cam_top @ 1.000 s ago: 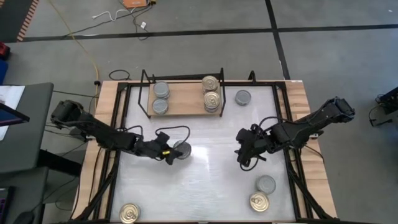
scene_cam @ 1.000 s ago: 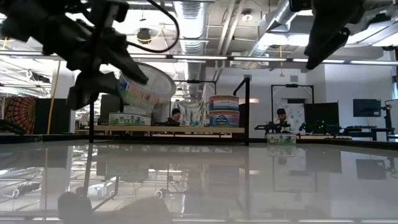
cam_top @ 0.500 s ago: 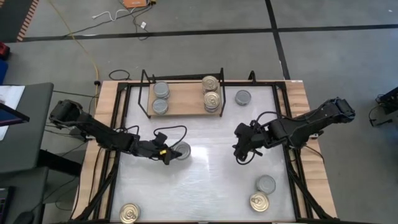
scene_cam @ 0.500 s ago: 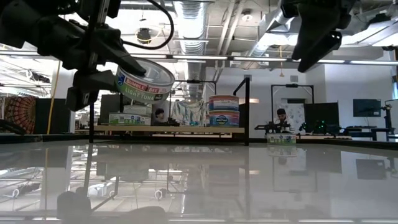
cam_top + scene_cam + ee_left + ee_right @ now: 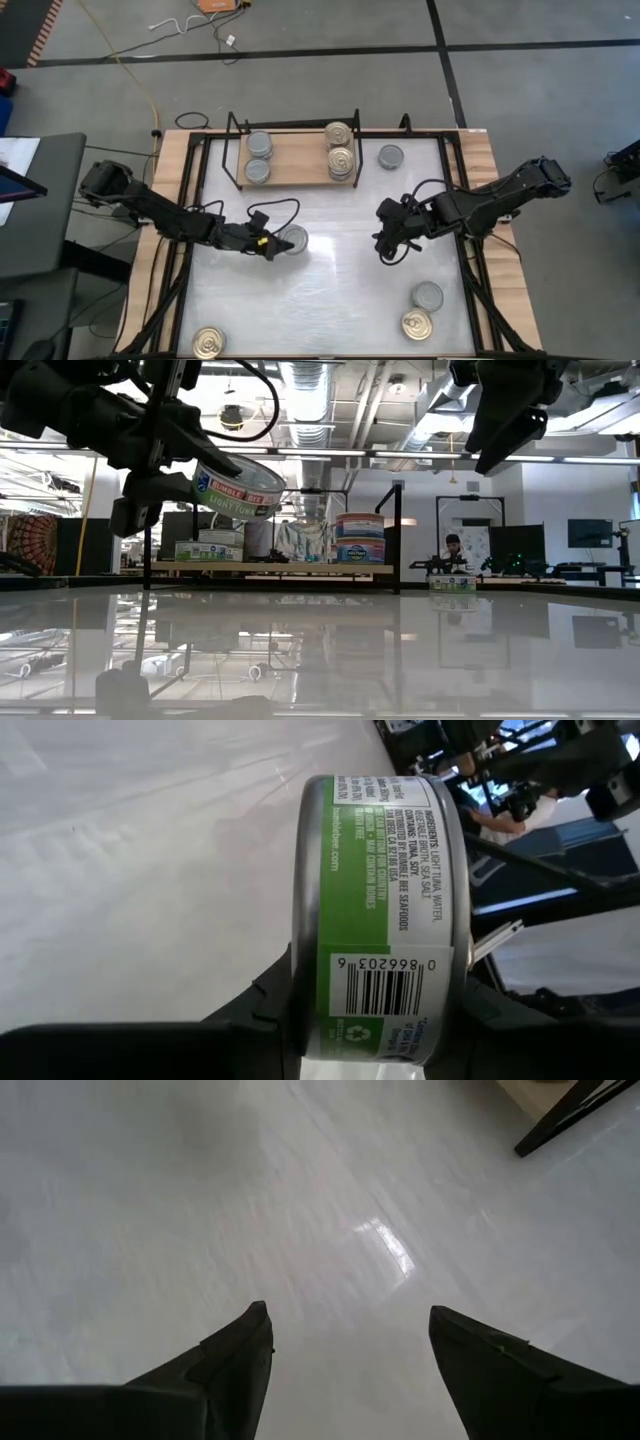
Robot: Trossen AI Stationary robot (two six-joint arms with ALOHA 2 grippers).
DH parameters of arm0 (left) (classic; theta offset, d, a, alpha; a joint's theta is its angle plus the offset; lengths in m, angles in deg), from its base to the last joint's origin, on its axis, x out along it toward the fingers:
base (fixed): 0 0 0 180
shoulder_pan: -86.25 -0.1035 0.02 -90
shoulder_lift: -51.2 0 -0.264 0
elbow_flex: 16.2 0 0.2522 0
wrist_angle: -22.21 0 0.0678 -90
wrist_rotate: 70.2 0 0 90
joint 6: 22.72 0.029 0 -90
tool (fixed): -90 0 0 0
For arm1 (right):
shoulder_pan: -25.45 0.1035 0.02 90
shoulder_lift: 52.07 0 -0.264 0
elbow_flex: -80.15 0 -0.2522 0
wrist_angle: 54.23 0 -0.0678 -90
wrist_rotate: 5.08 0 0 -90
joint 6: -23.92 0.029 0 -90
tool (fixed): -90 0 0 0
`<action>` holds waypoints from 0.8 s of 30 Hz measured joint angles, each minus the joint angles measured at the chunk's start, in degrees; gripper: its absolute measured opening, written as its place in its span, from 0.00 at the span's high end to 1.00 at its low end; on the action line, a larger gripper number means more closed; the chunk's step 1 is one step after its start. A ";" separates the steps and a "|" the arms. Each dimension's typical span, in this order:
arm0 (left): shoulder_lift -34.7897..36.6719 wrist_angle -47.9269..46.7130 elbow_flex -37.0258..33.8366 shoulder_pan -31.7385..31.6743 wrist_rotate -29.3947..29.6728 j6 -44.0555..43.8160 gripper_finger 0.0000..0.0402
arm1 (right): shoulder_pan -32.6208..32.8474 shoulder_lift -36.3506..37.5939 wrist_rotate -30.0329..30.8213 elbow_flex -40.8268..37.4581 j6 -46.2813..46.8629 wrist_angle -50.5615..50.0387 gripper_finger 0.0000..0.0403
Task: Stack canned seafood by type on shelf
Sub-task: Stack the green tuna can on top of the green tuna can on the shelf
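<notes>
My left gripper is over the table's middle left, shut on a tuna can with a green label and a grey top. The can is off the table in the low view. My right gripper hangs open above the middle right, with nothing between its fingers. The shelf at the far edge carries grey-topped cans on its left and gold-topped cans on its right. My left gripper pinches the can between its two fingers, one finger on each flat end. The fingers reach in from the table's left, nearly level and slanting a little down. The can is lifted clear of the table and sits tilted.
One grey-topped can stands on the table right of the shelf. A grey-topped can and a gold-topped can stand near the right front. Another gold-topped can stands at the left front. Black frame bars run along the table's sides.
My left gripper has stayed in place and tipped its wrist. The held can, steeply tilted a second ago, now lies closer to level with its label toward the low view. It has stayed clear of the table.
</notes>
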 joint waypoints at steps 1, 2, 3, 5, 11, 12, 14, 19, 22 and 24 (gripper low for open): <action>0.00 0.05 0.00 0.00 0.00 -0.72 0.69 | 0.00 0.00 0.00 0.00 0.00 -0.10 0.28; 0.00 0.13 0.00 0.00 0.00 -1.47 0.69 | 0.00 0.00 0.00 0.00 0.00 -0.18 0.28; 0.00 0.17 0.00 0.00 0.00 -2.14 0.69 | 0.00 0.00 0.00 0.00 0.00 -0.15 0.28; 0.00 0.08 0.00 0.00 0.00 -3.26 0.69 | 0.00 0.00 0.00 0.00 0.00 -0.16 0.28; 0.00 0.07 0.00 0.00 0.16 -5.84 0.69 | 0.00 0.00 -0.02 0.01 0.00 -0.14 0.28; -0.01 0.07 0.00 0.00 0.50 -6.44 0.69 | 0.00 0.00 -0.02 0.01 0.00 -0.14 0.28; -0.02 0.09 0.00 0.00 1.34 -7.55 0.69 | 0.00 0.00 -0.02 0.00 -0.02 -0.14 0.28; -0.02 0.09 0.00 -0.02 3.05 -8.91 0.69 | 0.00 0.00 -0.02 0.00 -0.02 -0.12 0.28; -0.02 0.06 0.00 -0.02 3.65 -9.88 0.69 | 0.00 0.00 -0.02 0.01 -0.21 -0.13 0.28; -0.02 -0.17 0.02 -0.02 4.10 -10.88 0.69 | 0.00 0.00 -0.02 0.00 -1.11 -0.09 0.28</action>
